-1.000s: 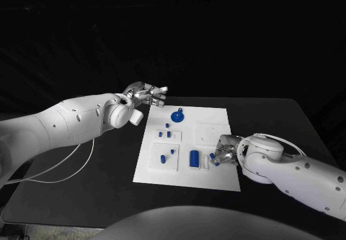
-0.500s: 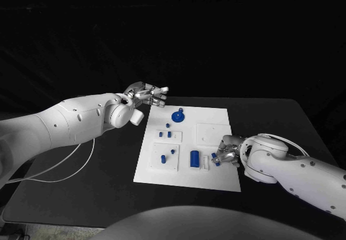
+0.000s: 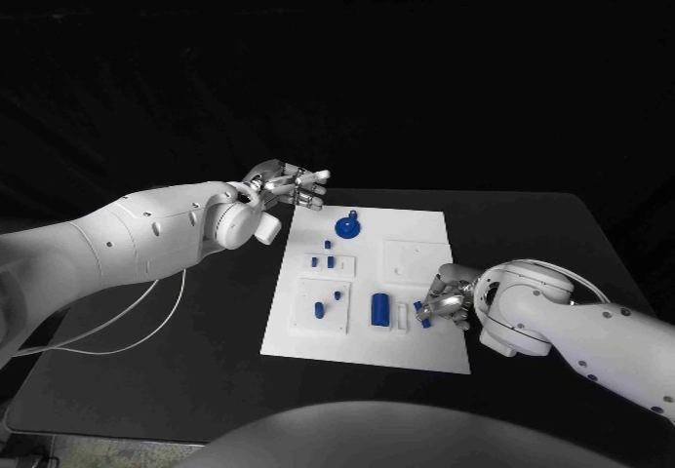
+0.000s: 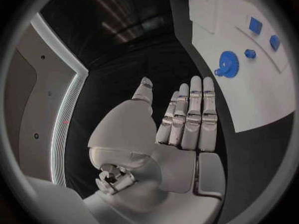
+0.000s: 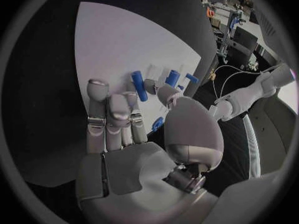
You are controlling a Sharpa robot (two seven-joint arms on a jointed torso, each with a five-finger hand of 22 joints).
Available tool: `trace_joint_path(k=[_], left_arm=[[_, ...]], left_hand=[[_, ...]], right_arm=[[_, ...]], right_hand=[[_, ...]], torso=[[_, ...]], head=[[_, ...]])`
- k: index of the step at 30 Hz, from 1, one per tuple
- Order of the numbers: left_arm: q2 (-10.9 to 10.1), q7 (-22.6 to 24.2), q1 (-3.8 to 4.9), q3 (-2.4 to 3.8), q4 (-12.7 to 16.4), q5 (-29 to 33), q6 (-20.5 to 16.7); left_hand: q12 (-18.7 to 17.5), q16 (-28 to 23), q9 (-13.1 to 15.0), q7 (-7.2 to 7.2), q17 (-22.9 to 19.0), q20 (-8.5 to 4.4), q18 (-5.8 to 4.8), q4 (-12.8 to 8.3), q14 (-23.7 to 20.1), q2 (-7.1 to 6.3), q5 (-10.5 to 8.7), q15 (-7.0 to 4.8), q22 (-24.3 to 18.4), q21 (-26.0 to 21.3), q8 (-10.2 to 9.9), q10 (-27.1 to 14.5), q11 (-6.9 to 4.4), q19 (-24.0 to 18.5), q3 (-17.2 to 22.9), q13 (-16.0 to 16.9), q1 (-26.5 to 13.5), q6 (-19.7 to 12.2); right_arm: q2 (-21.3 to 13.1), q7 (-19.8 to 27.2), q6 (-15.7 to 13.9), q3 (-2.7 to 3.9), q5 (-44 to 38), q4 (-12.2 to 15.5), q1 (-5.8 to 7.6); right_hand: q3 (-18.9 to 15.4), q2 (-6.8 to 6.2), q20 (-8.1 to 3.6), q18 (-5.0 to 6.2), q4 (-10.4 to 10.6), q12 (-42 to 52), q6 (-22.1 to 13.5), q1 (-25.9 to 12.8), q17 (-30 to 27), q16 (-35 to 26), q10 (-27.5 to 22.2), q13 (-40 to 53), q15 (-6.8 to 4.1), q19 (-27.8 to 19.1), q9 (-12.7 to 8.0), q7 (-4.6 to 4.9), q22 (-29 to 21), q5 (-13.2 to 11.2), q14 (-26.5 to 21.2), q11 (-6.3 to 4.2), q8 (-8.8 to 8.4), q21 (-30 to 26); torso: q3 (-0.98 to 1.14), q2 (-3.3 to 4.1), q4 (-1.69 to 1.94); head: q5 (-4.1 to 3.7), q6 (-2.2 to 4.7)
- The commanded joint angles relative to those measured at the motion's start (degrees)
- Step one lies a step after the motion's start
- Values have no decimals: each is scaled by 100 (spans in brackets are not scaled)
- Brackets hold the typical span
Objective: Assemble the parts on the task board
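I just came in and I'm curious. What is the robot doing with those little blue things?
It is putting blue parts together on the white board. Its right hand is down at the board's near right edge, fingers around a small blue part. Its left hand hovers open, off the far left corner, holding nothing. A blue gear and other parts sit on the board.

A black table stands before a dark, unlit backdrop

This looks like a robotics lab or test cell. A matte black table stands against a fully dark backdrop, and a flat white rectangular task board lies on it. Past the table, the right wrist view shows cluttered equipment benches with cables.
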Motion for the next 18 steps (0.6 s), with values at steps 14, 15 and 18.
trace_joint_path(k=[14, 15, 18], left_arm=[[22, -20, -7, 3, 28, -61, 134], [23, -20, -7, 3, 29, -62, 135], [22, -22, -7, 3, 31, -64, 136]], left_hand=[[19, -23, 7, -2, 0, 3, -7, 78, -47, -68, -39, -2, -8, 18, 21, -68, -1, -22, 12, 8, -67, -57], [19, -23, 7, -2, 0, 3, -7, 78, -47, -68, -39, -2, -8, 18, 21, -68, -1, -22, 12, 8, -67, -57], [19, -23, 7, -2, 0, 3, -7, 78, -47, -68, -39, -2, -8, 18, 21, -68, -1, -22, 12, 8, -67, -57]], right_arm=[[116, -323, 311, 3, 672, -21, 170], [124, -324, 316, 2, 675, -34, 171], [153, -337, 358, -6, 685, -78, 175]], right_hand=[[227, 209, 18, 5, -333, -8, 48, 166, 16, 14, 17, 2, -29, 195, 14, 3, 320, 30, -21, -20, 26, -27], [227, 209, 18, 5, -333, -8, 48, 166, 16, 14, 17, 2, -29, 195, 14, 3, 320, 30, -21, -20, 26, -27], [197, 220, 18, -1, -330, -12, 49, 167, 26, 21, 16, 3, -30, 197, 32, 1, 329, 36, -22, -22, 24, -4]], torso=[[-12, -3, 8], [-11, -3, 8], [-7, -2, 11]], head=[[-1, 0], [1, 0], [5, 0]])
